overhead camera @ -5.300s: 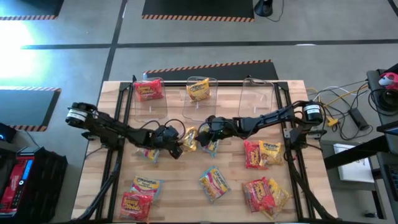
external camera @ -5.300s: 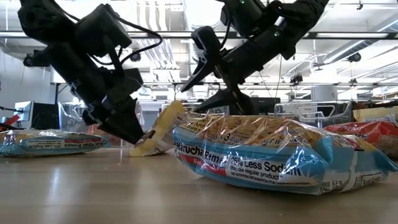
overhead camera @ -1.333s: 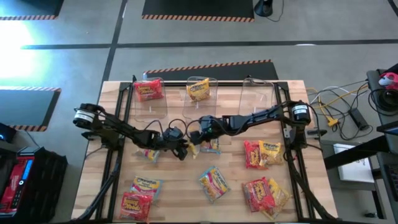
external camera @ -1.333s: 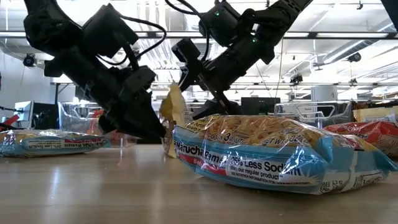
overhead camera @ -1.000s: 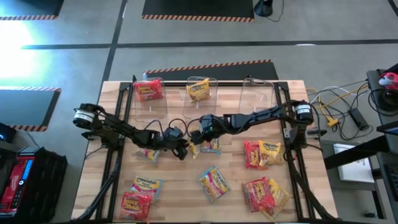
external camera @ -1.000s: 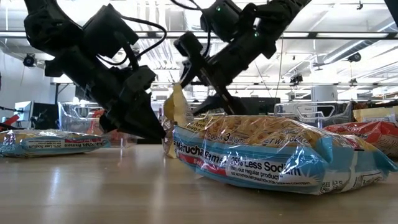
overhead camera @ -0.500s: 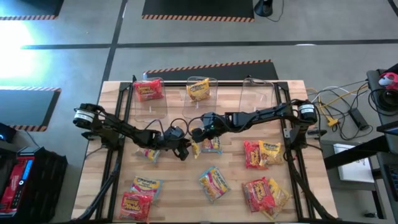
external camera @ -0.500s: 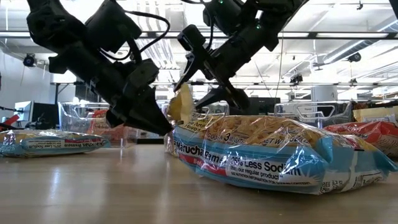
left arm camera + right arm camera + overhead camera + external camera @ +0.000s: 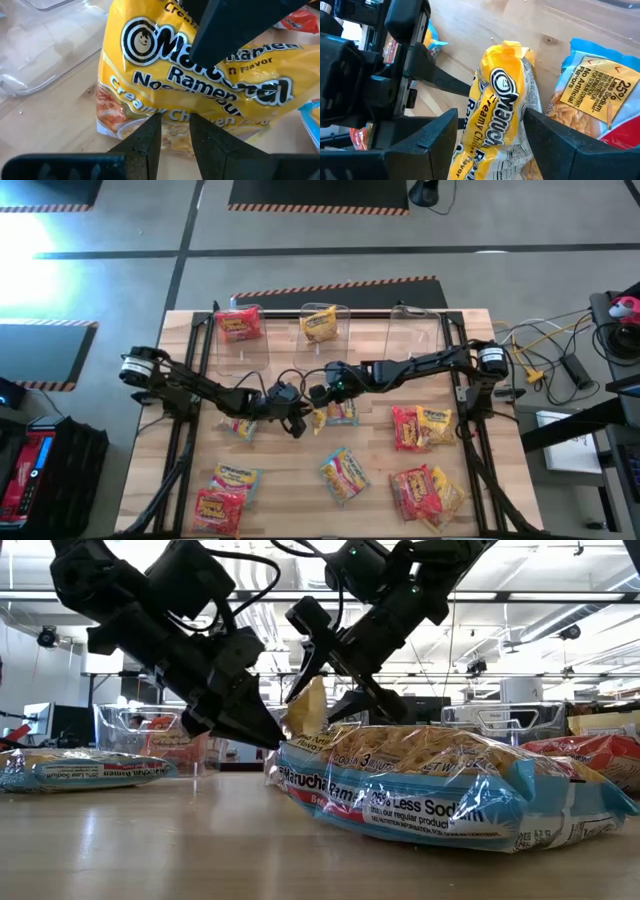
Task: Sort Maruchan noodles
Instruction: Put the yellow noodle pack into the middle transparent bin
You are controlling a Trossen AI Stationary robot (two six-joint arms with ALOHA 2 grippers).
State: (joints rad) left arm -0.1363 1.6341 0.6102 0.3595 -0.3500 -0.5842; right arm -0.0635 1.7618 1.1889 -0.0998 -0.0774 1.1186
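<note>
The yellow packet (image 9: 502, 120) is pinched upright by the left gripper (image 9: 297, 423), so the spread right gripper (image 9: 322, 395), straddling it, should be pressed together before release.

One camera looks straight down on the whole table (image 9: 300, 480); another sits at tabletop height, facing level into the room. Both wrist cameras sit close on the same yellow packet (image 9: 200, 90), seen from opposite sides.

Left gripper (image 9: 300, 425) mid-table, jaws pinched closed; right gripper (image 9: 318, 395) just beside, jaws spread.
</note>
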